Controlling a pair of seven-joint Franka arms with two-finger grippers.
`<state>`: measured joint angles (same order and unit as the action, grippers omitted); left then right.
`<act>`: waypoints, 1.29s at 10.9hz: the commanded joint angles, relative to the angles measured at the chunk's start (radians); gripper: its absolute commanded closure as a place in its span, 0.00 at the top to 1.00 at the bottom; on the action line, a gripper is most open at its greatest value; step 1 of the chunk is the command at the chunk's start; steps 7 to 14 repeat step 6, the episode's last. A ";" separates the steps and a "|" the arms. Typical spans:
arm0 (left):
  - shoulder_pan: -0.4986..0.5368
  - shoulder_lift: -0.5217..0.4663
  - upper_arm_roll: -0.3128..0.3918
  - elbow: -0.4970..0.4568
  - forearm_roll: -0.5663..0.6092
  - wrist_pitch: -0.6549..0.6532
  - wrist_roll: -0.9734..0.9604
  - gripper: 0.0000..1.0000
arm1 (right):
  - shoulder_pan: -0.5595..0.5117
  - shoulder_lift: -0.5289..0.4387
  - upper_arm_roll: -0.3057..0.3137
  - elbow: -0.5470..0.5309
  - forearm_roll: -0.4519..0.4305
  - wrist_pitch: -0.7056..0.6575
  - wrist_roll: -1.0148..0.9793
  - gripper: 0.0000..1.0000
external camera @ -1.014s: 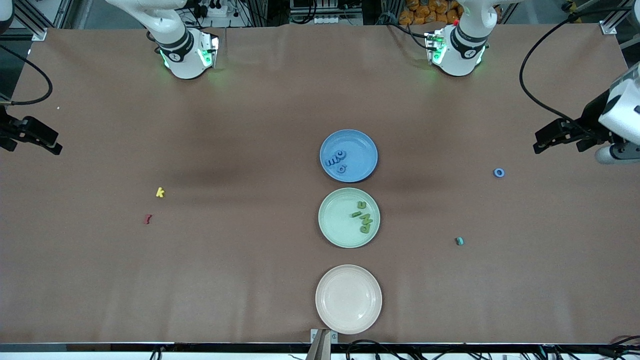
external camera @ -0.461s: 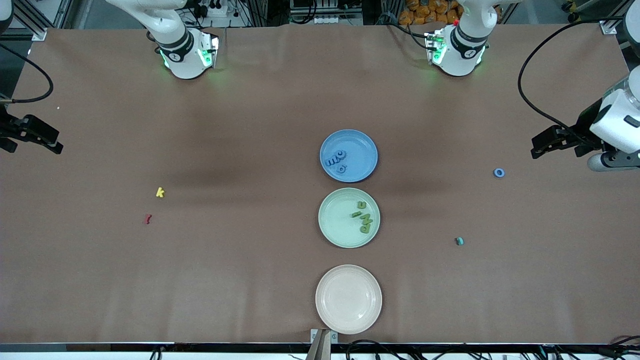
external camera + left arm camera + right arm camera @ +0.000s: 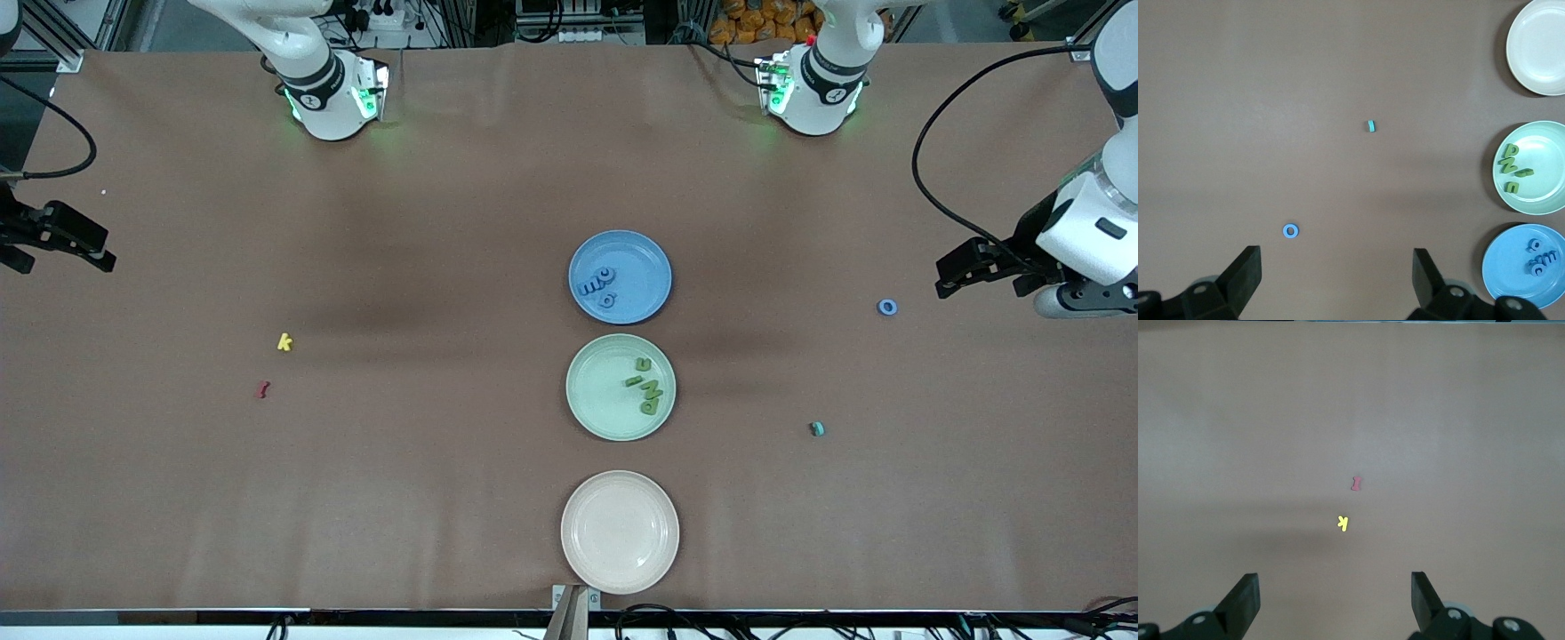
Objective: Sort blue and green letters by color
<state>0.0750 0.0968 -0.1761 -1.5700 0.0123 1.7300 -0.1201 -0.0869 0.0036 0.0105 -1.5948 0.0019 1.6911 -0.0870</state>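
1. Cream plate [image 3: 620,532] is sitting nearest the front camera, nothing in it.
2. Teal letter [image 3: 817,428] is lying loose on the table toward the left arm's end, a bit nearer the camera than the green plate.
3. Green plate [image 3: 605,409] is holding the green letters [image 3: 648,388], bunched at its rim toward the left arm's end.
4. Dark red letter [image 3: 262,388] and yellow k [image 3: 284,341] are lying close together toward the right arm's end.
5. Blue ring letter [image 3: 887,307] is lying alone on the table near the left gripper.
6. Blue plate [image 3: 640,267] is holding the blue letters [image 3: 597,284].
7. Left gripper [image 3: 1337,277] is hovering over bare table at its end, jaws spread wide, holding nothing.
8. Right gripper [image 3: 1335,597] is hovering over bare table at its end, jaws wide, holding nothing.
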 commanded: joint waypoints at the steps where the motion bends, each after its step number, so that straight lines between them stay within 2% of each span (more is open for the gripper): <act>1: -0.017 0.001 -0.008 0.016 0.024 0.003 0.004 1.00 | -0.016 -0.020 0.006 -0.020 0.023 0.010 -0.022 1.00; 14: -0.017 -0.002 -0.010 0.016 0.024 0.002 0.007 1.00 | -0.016 -0.020 0.002 -0.019 0.023 -0.002 -0.022 1.00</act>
